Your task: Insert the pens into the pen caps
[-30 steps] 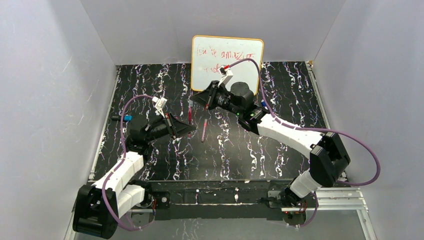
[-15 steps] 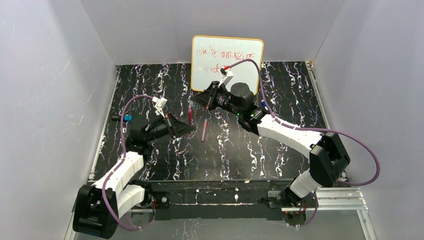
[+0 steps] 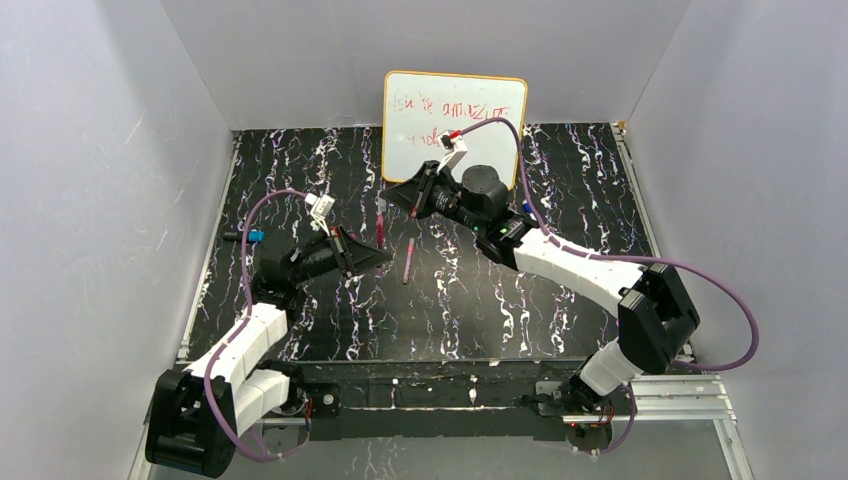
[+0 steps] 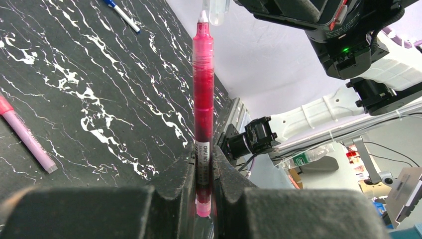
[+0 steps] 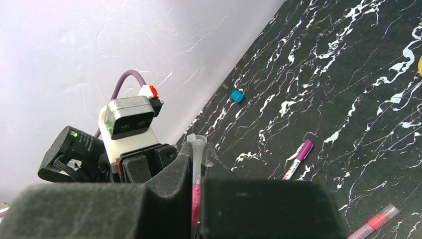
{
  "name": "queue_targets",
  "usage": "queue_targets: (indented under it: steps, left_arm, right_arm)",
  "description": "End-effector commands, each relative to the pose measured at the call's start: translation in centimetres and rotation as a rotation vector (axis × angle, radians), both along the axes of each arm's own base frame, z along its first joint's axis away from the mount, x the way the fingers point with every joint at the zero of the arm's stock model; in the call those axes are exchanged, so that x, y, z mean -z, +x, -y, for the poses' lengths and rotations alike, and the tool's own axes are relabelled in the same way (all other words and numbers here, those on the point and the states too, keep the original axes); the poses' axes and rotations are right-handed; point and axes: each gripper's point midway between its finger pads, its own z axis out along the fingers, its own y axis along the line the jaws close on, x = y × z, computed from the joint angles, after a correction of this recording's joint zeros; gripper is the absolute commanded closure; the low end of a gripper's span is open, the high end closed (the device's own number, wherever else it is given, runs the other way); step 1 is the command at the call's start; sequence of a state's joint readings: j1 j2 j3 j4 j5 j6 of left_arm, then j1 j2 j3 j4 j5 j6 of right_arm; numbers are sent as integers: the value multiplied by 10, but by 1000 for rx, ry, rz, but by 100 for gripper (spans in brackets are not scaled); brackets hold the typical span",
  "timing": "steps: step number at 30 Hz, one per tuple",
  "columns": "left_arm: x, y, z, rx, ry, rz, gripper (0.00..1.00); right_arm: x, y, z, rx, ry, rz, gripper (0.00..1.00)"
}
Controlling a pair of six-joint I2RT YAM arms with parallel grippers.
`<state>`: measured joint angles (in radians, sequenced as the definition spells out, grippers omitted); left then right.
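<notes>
Left gripper (image 4: 203, 155) is clamped shut on a pink pen (image 4: 203, 94), gripped near its back end. The pen sticks straight out from the jaws, tip pointed at the right gripper (image 5: 197, 150). Right gripper is clamped shut on a clear cap (image 5: 197, 147), with some pink seen between its jaws lower down. In the left wrist view the pen tip is seen right at the cap mouth; touching or just inside cannot be told. In the top view both grippers are seen close together in front of the whiteboard (image 3: 455, 120), the held pen between them. A second pink pen (image 3: 409, 262) is left lying on the table (image 3: 560, 180), just beside the left gripper. A purple-capped pen (image 5: 298, 158) is lying flat nearby. A blue cap (image 5: 237, 96) is lying well apart, near the table's left edge.
</notes>
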<state>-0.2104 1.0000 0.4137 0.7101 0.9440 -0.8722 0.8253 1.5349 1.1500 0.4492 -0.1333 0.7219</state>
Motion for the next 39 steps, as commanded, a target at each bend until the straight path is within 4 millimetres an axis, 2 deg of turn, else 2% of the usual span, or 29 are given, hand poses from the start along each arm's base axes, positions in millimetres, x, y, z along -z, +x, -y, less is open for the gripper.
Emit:
queue_targets:
  steps: [1, 7, 22, 39]
  left_arm:
    - [-4, -3, 0, 21, -5, 33, 100]
    - [-5, -4, 0, 22, -7, 35, 100]
    - [-4, -4, 0, 25, -9, 30, 100]
    - [-3, 1, -2, 2, 17, 50, 100]
  right_arm:
    - [-29, 3, -3, -3, 59, 76, 96]
    - [-21, 2, -3, -4, 49, 67, 96]
    - [-21, 3, -8, -17, 55, 71, 96]
    - [-3, -16, 0, -69, 14, 15, 96]
